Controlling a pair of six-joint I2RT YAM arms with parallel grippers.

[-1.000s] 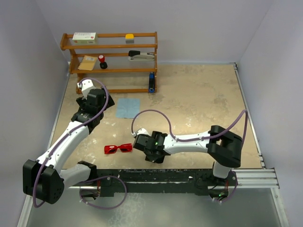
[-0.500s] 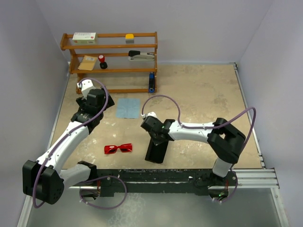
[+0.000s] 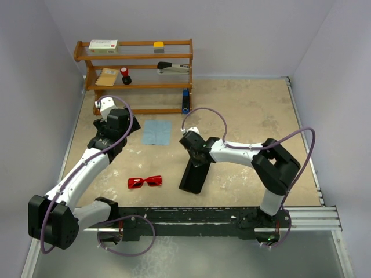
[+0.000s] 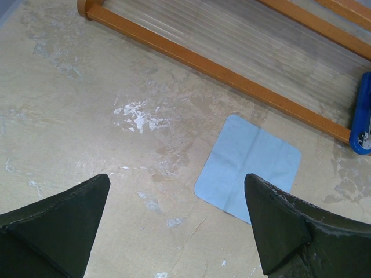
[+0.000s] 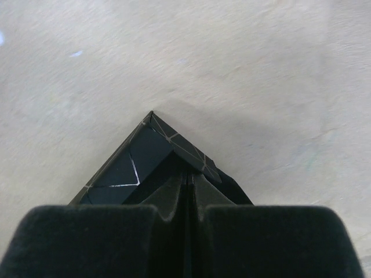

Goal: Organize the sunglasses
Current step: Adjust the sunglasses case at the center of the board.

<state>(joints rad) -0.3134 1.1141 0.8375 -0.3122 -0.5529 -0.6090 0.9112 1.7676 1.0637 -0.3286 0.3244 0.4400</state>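
Observation:
The red sunglasses (image 3: 145, 182) lie flat on the table near the front, left of the black case (image 3: 193, 175). My right gripper (image 3: 196, 148) is shut on the far end of the case. In the right wrist view its fingers (image 5: 188, 176) pinch a thin black edge, with the case's folded triangular end (image 5: 136, 162) just ahead of them. My left gripper (image 3: 110, 119) hovers open and empty at the far left. In the left wrist view (image 4: 177, 179) it is above bare table, with the light blue cloth (image 4: 249, 168) ahead on the right. The sunglasses are hidden from both wrist views.
The light blue cloth (image 3: 157, 132) lies flat between the arms. A wooden shelf rack (image 3: 139, 57) with several small items stands at the back left, and its lowest rail (image 4: 220, 63) is close ahead of the left gripper. A blue object (image 3: 185, 99) leans at its right end.
My right gripper has moved from over the case near the front edge toward the far side, drawing the case's far end with it. The left arm and sunglasses have not moved.

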